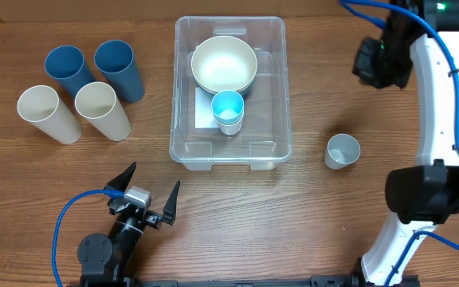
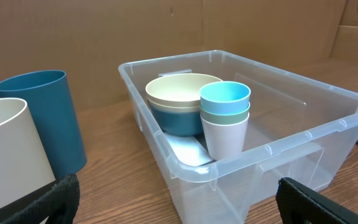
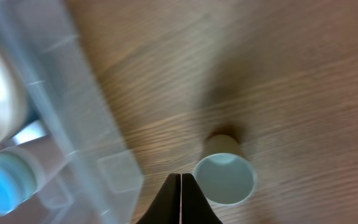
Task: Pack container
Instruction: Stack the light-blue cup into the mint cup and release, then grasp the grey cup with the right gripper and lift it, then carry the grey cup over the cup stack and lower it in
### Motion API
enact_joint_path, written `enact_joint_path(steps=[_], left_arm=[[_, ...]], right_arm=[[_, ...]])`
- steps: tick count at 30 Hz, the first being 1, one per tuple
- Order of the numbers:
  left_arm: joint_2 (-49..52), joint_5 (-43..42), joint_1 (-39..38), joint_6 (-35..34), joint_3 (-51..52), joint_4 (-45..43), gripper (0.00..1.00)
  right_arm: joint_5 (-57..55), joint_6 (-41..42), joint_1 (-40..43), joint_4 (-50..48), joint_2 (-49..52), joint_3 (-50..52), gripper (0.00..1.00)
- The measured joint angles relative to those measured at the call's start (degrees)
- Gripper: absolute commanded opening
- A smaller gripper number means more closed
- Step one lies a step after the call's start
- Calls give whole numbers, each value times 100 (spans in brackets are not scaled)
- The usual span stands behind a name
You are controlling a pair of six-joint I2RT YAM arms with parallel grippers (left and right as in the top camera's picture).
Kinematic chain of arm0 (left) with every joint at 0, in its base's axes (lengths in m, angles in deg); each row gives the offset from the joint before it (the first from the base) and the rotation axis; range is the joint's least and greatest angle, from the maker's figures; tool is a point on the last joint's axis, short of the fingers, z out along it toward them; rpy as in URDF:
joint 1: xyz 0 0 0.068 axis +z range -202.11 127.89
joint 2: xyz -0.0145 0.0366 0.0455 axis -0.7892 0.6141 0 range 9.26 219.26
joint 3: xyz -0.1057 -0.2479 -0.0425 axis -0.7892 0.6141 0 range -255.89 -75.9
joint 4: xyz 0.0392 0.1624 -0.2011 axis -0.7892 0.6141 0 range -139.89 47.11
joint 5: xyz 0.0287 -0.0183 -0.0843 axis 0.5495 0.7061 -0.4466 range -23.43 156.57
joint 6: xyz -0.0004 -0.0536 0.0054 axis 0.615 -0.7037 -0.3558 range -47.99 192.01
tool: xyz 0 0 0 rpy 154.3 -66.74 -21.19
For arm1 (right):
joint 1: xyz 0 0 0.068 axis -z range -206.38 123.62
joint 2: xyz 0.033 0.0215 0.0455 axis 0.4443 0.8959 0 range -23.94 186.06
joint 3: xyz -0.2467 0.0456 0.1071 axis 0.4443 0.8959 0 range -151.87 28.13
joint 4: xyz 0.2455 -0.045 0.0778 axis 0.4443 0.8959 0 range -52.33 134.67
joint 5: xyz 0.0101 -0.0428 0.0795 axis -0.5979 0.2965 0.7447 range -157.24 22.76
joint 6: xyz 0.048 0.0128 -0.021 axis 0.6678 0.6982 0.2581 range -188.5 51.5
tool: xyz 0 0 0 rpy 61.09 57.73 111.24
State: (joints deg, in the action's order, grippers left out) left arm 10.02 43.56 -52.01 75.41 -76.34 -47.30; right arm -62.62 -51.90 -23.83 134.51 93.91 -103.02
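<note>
At table centre stands the container (image 1: 271,112), upright and open-topped. Inside, toward the far end, a cream bowl (image 1: 224,64) sits nested in a blue one, with a cup stack (image 1: 228,110) topped light blue just beside it. Four tall cups (image 1: 100,108), two blue and two cream, stand to its left, and a small pale cup (image 1: 342,151) to its right. Left gripper (image 1: 154,177): spread wide, empty. Right gripper (image 3: 181,182): fingers pressed together, holding nothing.

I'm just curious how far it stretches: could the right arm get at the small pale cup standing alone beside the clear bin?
Probably yes. The cup stands alone on the table outside the bin, nothing between it and the shut jaws of the right arm.
</note>
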Motion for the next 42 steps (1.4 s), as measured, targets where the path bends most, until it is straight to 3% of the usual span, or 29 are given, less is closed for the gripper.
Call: enact_joint_path(steps=[4,8,13,17,19,21,27,30,36,39,42], left_arm=[[0,2,0,0,0,-2,100],[0,0,0,0,0,-2,100],[0,0,0,0,0,0,100],[0,0,0,0,0,-2,100],[0,0,0,0,0,-2,100],[0,0,0,0,0,0,100],[0,0,0,0,0,-2,100],[0,2,2,0,0,-2,100],[0,0,0,0,0,0,100],[0,0,0,0,0,-2,100],[0,0,0,0,0,-2,100]], right_arm=[[0,-186,494,-37,0,1416,20],[9,-286,487,-164,-4,2122,38],[26,-337,487,-566,-37,3147,40],[118,-391,487,-872,-81,3661,36],[149,-433,487,-1143,-116,3963,15],[186,-481,487,-1545,-168,4282,4],[267,-466,496,-2037,-251,4509,4],[271,-461,581,-2057,-249,4242,4],[356,-474,656,-1005,-249,977,4],[662,-531,50,-678,-299,-188,4],[876,-568,-968,-621,-304,-354,4]])
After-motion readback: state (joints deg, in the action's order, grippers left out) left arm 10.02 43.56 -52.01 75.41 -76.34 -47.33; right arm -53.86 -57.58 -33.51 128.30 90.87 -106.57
